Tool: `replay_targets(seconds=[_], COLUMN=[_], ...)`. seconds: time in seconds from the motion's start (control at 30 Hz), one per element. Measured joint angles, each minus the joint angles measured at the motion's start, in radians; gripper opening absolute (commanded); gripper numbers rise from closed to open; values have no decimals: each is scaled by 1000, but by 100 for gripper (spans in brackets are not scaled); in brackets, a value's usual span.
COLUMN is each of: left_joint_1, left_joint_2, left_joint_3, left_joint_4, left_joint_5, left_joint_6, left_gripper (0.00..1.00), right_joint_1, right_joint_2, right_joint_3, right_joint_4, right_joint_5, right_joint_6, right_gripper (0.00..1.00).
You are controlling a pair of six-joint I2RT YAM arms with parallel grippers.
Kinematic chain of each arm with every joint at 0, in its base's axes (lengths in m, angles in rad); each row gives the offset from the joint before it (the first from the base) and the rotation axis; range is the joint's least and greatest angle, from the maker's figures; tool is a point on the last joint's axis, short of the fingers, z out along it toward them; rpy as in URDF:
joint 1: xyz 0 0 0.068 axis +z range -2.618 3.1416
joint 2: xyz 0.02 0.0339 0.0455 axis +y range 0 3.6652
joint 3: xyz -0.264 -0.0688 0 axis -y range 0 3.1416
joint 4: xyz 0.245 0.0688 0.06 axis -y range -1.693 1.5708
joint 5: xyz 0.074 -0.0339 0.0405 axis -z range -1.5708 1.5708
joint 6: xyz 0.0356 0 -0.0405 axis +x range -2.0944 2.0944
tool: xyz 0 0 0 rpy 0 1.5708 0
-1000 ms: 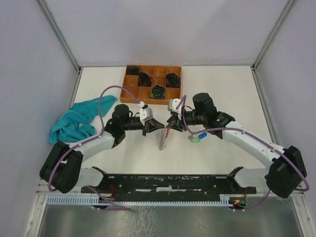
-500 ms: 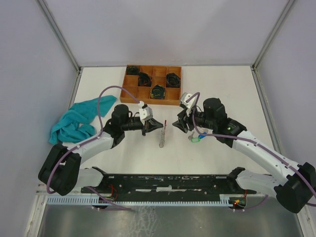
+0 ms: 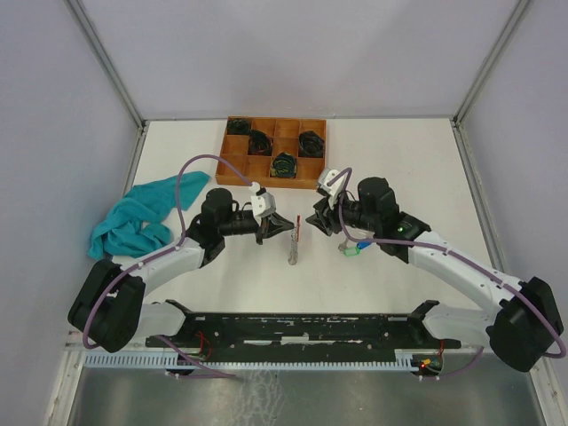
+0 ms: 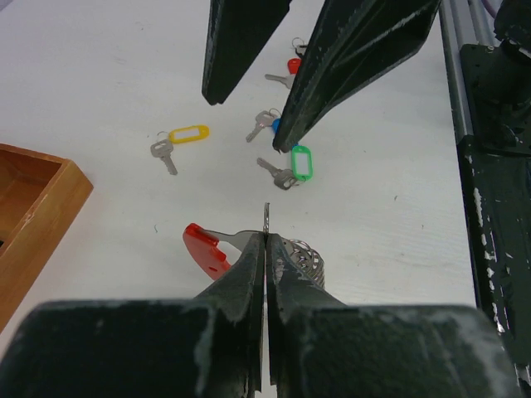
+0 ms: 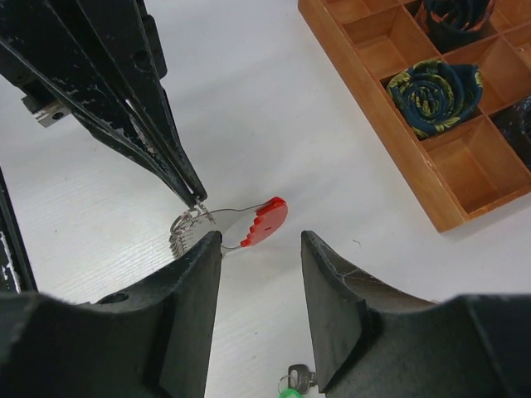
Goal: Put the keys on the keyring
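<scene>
Counter, white and matte, fills the floor of a booth with pale lilac walls and bare metal frame posts in the far corners.

At far left lies one crumpled teal cloth. Two arms reach in from the near edge. The left gripper is pressed fully closed, pinching the thin wire of the single keyring at mid-counter, with a small silver coil bunched beside its tips. One red piece is part of that ring, pointing toward the right arm.

Behind, at the far middle, stands one wooden tray of compartments holding four dark coiled bundles.

The right gripper stands about half open and grips nothing; the red piece lies just ahead of the gap between its fingers.

Four keys lie loose on the counter under and beyond that gripper: one with a yellow tag off on its own, one blue partly hidden by a finger, one green just beside it, and a red tag farthest off. That makes four keys seen, one of them red.

The pale inserts in the yellow and green tags are too small to read.
</scene>
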Motion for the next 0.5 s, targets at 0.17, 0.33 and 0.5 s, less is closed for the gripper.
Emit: replay_targets(seconds=[0.17, 0.33, 0.5], left_joint_1=[-1, -2, -6], left_joint_2=[0, 0, -2], left_joint_3=[-3, -24, -43], left_joint_4=[18, 60, 92], left_joint_5=[-22, -49, -77], left_joint_6=[-5, -26, -44], left_gripper=[3, 3, 3], right_joint_1=[31, 102, 145], right_joint_2=[7, 15, 23], right_joint_3=[-105, -204, -272], right_joint_4=[122, 248, 403], right_joint_5=[19, 108, 207], right_joint_6=[-12, -19, -12], right_gripper=[51, 47, 41])
